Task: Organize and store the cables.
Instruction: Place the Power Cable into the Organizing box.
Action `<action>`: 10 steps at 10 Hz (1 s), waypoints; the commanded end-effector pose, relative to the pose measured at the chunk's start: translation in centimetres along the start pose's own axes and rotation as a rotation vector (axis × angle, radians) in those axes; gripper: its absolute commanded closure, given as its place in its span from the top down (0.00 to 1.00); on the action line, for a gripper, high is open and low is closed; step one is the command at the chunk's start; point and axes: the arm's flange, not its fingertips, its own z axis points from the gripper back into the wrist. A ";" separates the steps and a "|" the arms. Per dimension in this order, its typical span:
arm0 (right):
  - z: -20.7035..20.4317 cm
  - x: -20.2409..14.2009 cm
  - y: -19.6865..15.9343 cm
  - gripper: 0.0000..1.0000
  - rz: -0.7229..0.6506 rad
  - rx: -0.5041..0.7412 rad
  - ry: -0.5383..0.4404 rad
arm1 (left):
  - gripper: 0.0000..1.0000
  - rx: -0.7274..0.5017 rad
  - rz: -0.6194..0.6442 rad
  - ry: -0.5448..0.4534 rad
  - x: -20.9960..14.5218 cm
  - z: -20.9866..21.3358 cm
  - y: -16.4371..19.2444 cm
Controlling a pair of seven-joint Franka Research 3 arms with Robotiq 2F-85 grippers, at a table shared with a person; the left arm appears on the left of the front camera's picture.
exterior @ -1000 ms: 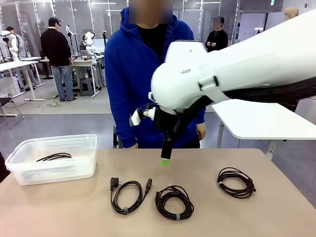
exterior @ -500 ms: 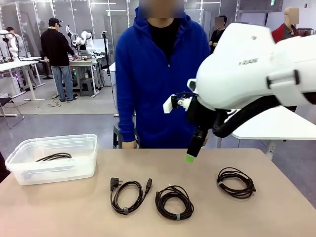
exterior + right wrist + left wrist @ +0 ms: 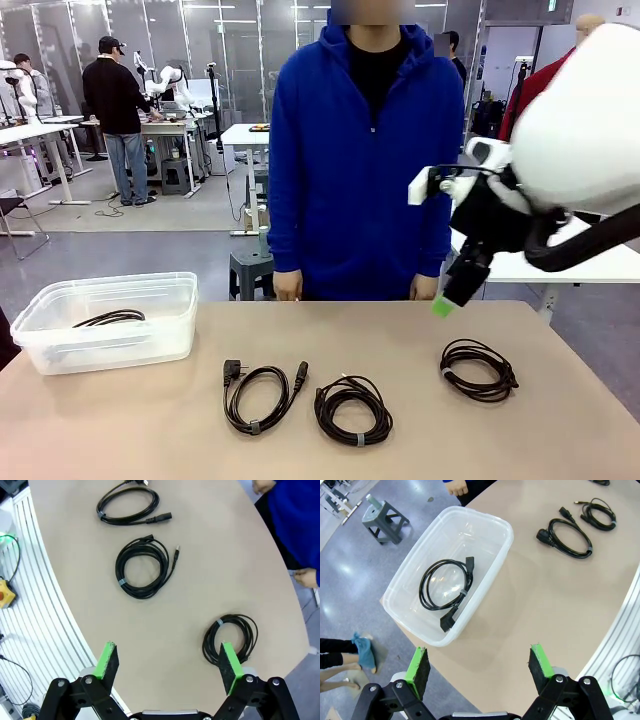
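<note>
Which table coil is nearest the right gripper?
The rightmost coil, alone toward the right end of the table; the open right gripper hovers almost over it; the plug-ended coil and middle coil lie farther left.

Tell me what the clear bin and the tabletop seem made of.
Bin: translucent, glossy plastic, likely; the cable coil inside shows through its wall. Tabletop: matte beige laminate, perhaps; even colour, no visible grain.

A grey stool is standing on the glossy grey floor, ahead-left of the jaws of the left gripper; white desks are filling the lit hall.
</note>
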 end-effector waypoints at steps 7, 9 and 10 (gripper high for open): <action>7.6 -15.2 -3.4 1.00 0.047 0.120 -0.336 | 1.00 -0.090 -0.265 0.036 3.8 -1.4 -4.6; 8.5 -16.6 -3.5 1.00 0.105 0.057 -0.315 | 1.00 -0.148 -0.364 0.053 5.6 -3.5 -7.6; 9.2 -17.6 -2.9 1.00 0.082 0.048 -0.300 | 1.00 -0.205 -0.427 0.070 6.7 -5.0 -9.6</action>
